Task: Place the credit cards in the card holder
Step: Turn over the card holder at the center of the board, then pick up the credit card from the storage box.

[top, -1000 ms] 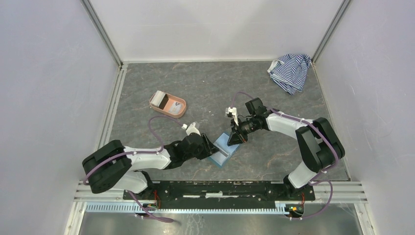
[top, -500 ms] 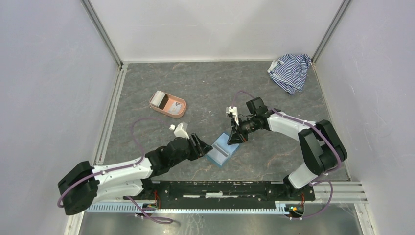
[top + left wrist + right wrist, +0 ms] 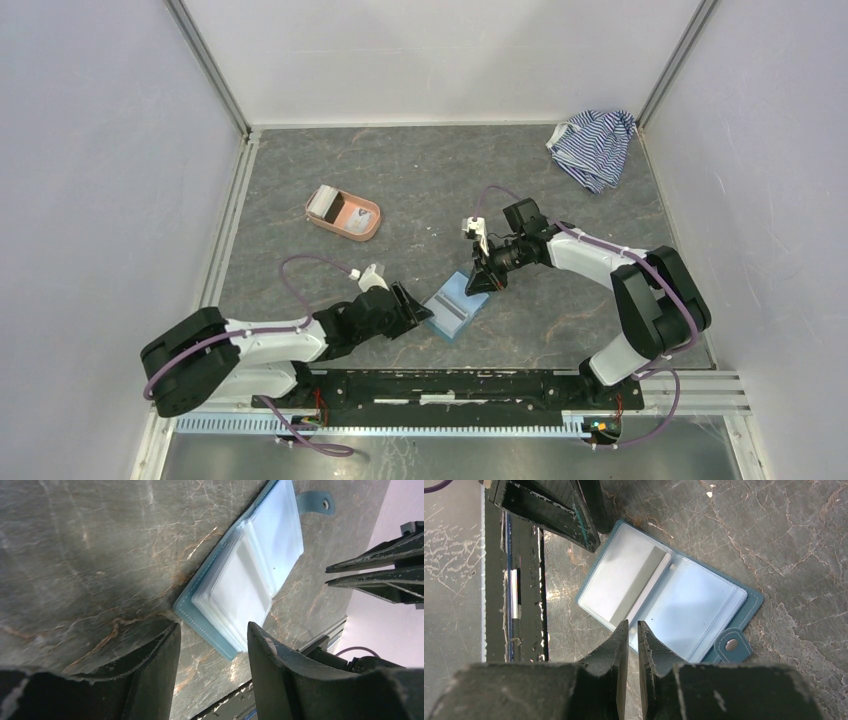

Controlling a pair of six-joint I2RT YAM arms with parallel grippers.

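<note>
The teal card holder (image 3: 455, 306) lies open on the table, its lighter blue sleeves facing up and its snap tab (image 3: 730, 645) at one end. A whitish-grey card (image 3: 640, 586) sits partly tucked into its left sleeve. My left gripper (image 3: 415, 308) is open and empty, just left of the holder's near corner (image 3: 200, 612). My right gripper (image 3: 483, 282) hovers over the holder's far edge, its jaws almost together with nothing between them. Another whitish-grey card (image 3: 322, 203) lies in the salmon-pink tray (image 3: 360, 228). A dark card lies there too.
A blue-and-white striped cloth (image 3: 594, 146) lies in the far right corner. Grey walls close the table on three sides. The black arm rail (image 3: 450, 385) runs along the near edge, close in front of the holder.
My left gripper has drawn back a little from the holder's left edge, and its arm has swung low to the left. The right gripper and the holder have stayed in place.
</note>
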